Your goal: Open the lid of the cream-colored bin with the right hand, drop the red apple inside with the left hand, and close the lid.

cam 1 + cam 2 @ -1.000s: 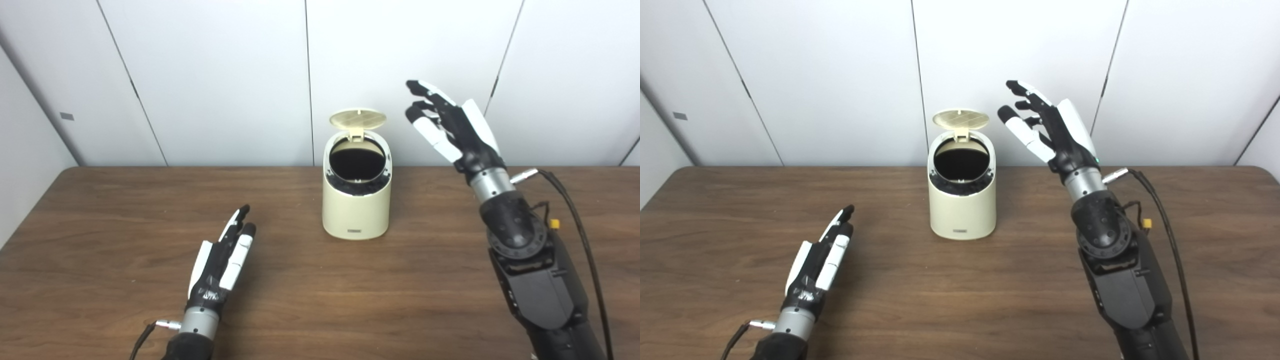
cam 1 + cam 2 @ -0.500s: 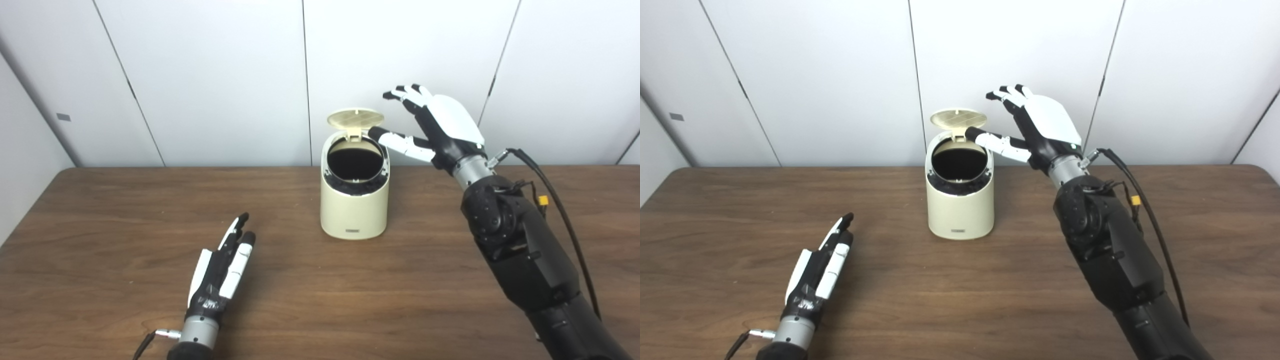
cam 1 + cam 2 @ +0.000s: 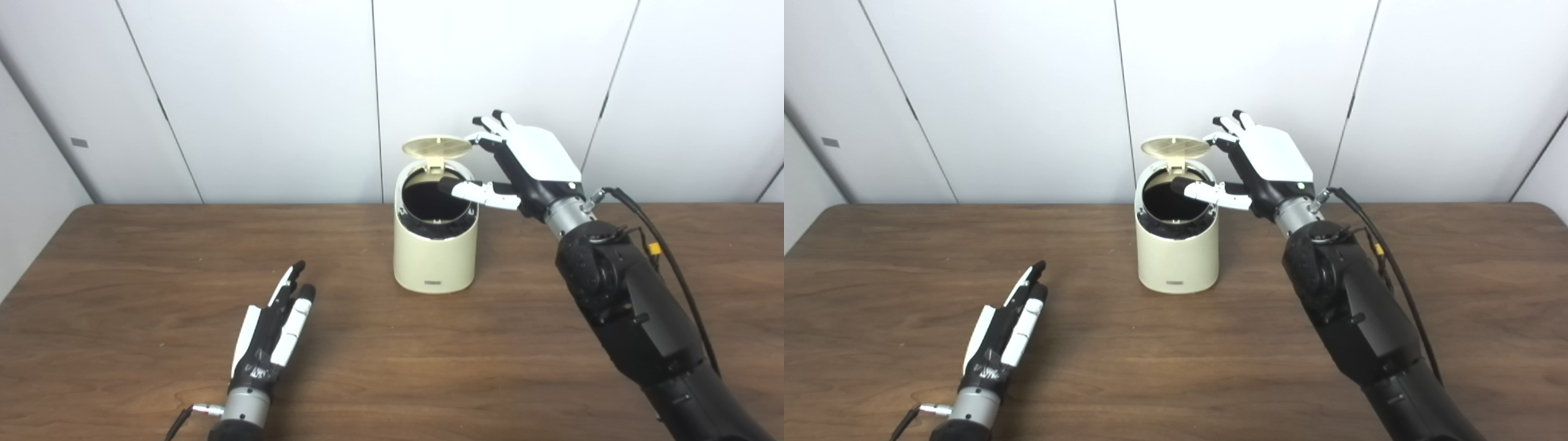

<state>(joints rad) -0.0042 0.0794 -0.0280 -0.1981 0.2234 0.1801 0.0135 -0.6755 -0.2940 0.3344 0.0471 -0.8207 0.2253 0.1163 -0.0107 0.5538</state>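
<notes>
Right hand (image 3: 530,162), fingers spread and empty, sits at three o'clock of the raised round cream plastic lid (image 3: 437,147), far nearer than the open, flat left hand (image 3: 272,324).

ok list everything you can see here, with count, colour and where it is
bin: one, cream, upright near the middle of the table, dark inside
lid: one, cream, flipped up at the back of the bin
table: one, dark brown wood, across the lower part of the view
wall panels: white, behind the table
apple: none visible
left hand: one, black and white, low over the table at front left, fingers straight, holding nothing
right hand: one, black and white, raised beside the lid, fingers spread by the lid's edge, thumb over the bin's opening
</notes>
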